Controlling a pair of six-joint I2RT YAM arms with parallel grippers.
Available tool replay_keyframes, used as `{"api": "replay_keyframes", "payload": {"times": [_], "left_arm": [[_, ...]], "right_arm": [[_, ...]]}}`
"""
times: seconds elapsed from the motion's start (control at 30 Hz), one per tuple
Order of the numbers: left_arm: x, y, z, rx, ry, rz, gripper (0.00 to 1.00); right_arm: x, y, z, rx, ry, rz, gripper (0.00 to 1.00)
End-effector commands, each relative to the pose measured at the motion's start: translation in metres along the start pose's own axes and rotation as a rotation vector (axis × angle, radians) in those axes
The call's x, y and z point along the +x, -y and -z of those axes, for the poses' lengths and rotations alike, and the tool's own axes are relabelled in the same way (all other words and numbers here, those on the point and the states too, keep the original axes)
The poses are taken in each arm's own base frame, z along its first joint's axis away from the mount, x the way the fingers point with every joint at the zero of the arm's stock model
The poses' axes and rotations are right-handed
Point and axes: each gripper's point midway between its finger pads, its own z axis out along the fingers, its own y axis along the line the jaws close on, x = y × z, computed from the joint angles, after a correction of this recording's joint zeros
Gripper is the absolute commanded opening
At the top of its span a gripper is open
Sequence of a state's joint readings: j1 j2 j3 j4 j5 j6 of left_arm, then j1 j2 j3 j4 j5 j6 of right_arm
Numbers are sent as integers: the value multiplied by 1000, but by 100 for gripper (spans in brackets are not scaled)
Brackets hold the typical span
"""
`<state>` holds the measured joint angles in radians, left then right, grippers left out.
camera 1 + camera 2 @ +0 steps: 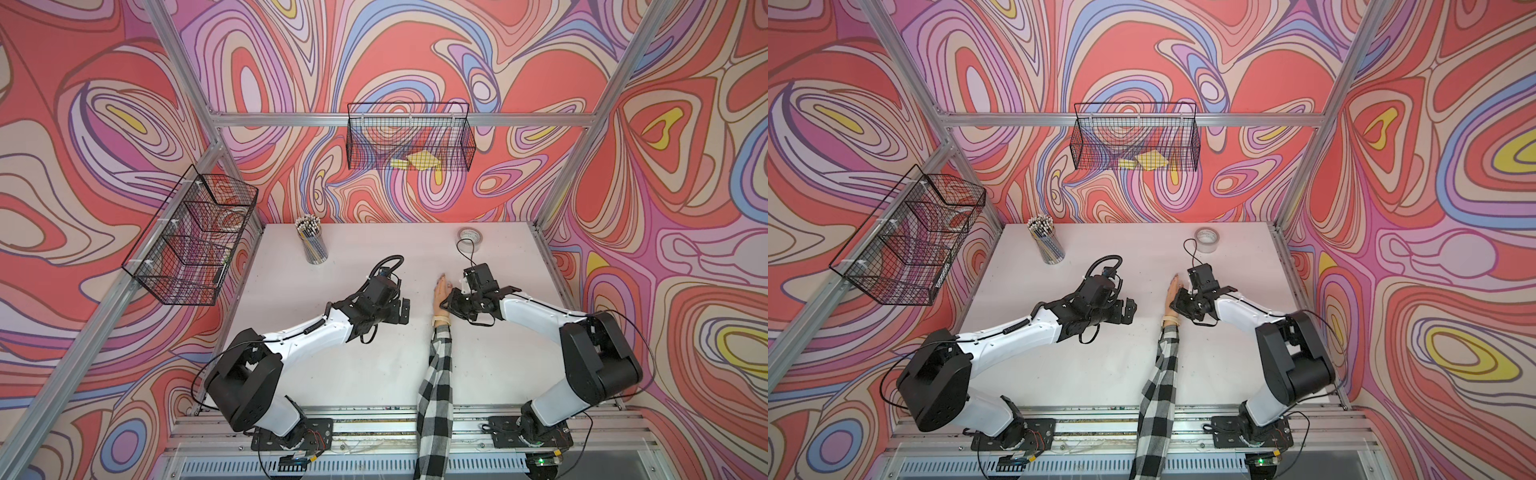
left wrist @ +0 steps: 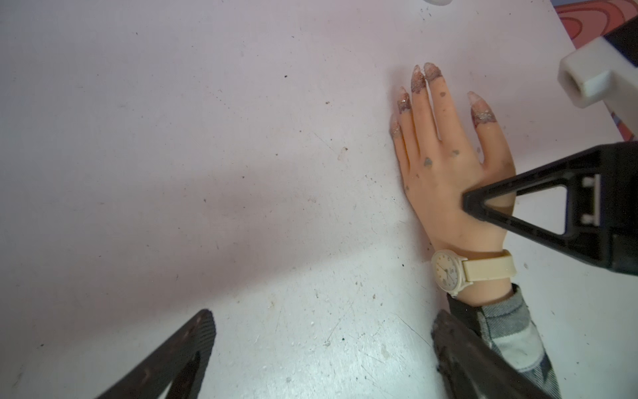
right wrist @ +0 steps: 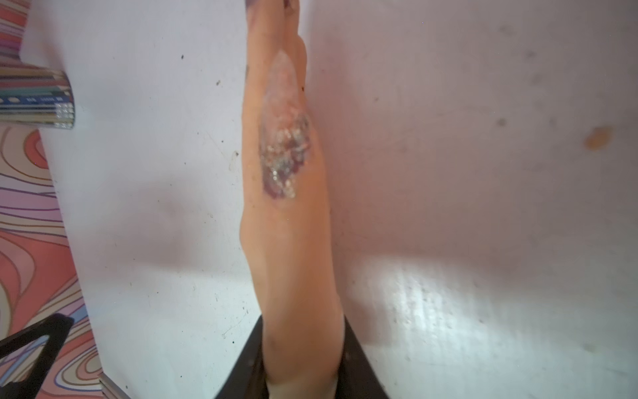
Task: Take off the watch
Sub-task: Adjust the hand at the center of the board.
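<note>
The watch [image 2: 473, 271] has a cream strap and a small round face. It is strapped round the wrist of a mannequin hand [image 2: 445, 172], which lies on the white table, and it shows in both top views [image 1: 441, 321] [image 1: 1170, 321]. My right gripper [image 3: 302, 345] is shut on the hand [image 3: 286, 207] just past the watch, near the thumb base, with a black finger pressed against each side. One of its fingers [image 2: 469, 203] lies on the back of the hand. My left gripper [image 2: 324, 321] stands open over bare table to the left of the wrist [image 1: 403, 311].
A black-and-white plaid sleeve [image 1: 436, 374] runs from the wrist to the table's front edge. A cup of pencils [image 1: 311, 245] and a grey tape roll [image 1: 471, 239] stand at the back. Wire baskets hang on the left frame [image 1: 191, 237] and the back rail [image 1: 409, 137].
</note>
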<state>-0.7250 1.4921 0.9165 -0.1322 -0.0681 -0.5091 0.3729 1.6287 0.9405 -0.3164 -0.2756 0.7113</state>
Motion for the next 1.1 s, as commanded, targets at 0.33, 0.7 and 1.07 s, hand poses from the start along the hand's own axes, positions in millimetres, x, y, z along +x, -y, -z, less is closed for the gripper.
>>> {"api": "replay_keyframes", "payload": {"times": [0.33, 0.7, 1.07], "left_arm": [[0, -55, 26, -132, 70, 67, 99], [6, -82, 41, -181, 91, 119, 99], [16, -86, 26, -125, 27, 192, 99]], "right_arm": [[8, -87, -53, 194, -12, 231, 49], [32, -150, -65, 14, -40, 193, 58], [25, -155, -40, -13, 20, 205, 63]]}}
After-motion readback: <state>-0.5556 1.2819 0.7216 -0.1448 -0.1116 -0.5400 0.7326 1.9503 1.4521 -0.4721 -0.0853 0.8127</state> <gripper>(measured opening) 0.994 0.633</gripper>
